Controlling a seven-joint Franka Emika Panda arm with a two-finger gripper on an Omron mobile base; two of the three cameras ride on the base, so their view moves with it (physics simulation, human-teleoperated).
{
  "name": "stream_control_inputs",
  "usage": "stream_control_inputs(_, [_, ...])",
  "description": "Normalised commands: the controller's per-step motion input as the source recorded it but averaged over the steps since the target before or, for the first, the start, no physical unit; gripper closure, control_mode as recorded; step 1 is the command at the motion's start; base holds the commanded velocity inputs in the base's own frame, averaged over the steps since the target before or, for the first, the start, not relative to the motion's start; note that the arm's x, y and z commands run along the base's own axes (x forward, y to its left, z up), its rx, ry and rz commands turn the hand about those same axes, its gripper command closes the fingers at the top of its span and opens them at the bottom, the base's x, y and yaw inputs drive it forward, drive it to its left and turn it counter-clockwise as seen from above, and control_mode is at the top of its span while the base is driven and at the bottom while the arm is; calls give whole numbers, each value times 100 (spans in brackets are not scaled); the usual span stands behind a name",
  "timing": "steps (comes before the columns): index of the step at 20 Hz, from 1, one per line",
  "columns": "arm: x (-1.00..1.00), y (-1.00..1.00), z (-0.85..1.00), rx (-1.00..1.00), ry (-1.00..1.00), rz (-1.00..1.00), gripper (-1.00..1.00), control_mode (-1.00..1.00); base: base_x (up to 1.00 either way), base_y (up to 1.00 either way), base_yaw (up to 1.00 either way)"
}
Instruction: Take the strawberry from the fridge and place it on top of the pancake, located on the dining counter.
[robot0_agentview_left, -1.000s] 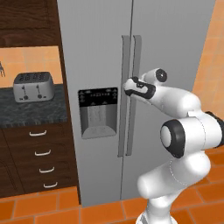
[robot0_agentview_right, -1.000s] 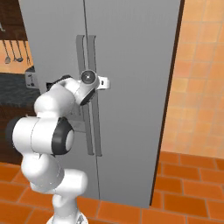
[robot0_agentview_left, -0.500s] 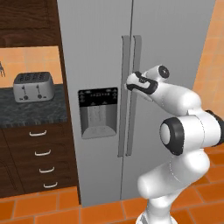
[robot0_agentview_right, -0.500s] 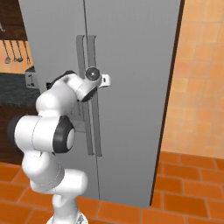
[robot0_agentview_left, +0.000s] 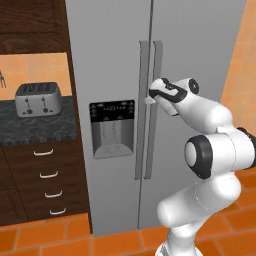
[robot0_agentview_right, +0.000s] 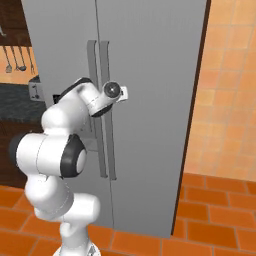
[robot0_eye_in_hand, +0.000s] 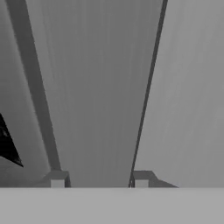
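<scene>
Gripping a handle (robot0_eye_in_hand: 94, 87) of the fridge (robot0_agentview_left: 110, 55), the gripper (robot0_agentview_left: 148, 100) has its two fingers (robot0_eye_in_hand: 57, 179) closed on either side of that vertical bar, seen close up in the hand view. The fridge has two doors, both shut, and two long handles side by side at the middle seam; the right-hand one is held. One black dispenser (robot0_agentview_left: 112, 127) sits in the left door. A single toaster (robot0_agentview_left: 37, 98) stands on the dark counter (robot0_agentview_left: 35, 130), above four drawers (robot0_agentview_left: 47, 175).
</scene>
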Motion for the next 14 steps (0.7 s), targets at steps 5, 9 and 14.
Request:
stream_control_inputs(5, [-86, -67, -14, 0, -1, 3, 100, -100, 0, 0, 0])
stream_control_inputs(9, [-90, -90, -9, 0, 0, 6, 100, -100, 0, 0, 0])
stream_control_inputs(14, [-80, -100, -8, 4, 0, 1, 100, -100, 0, 0, 0])
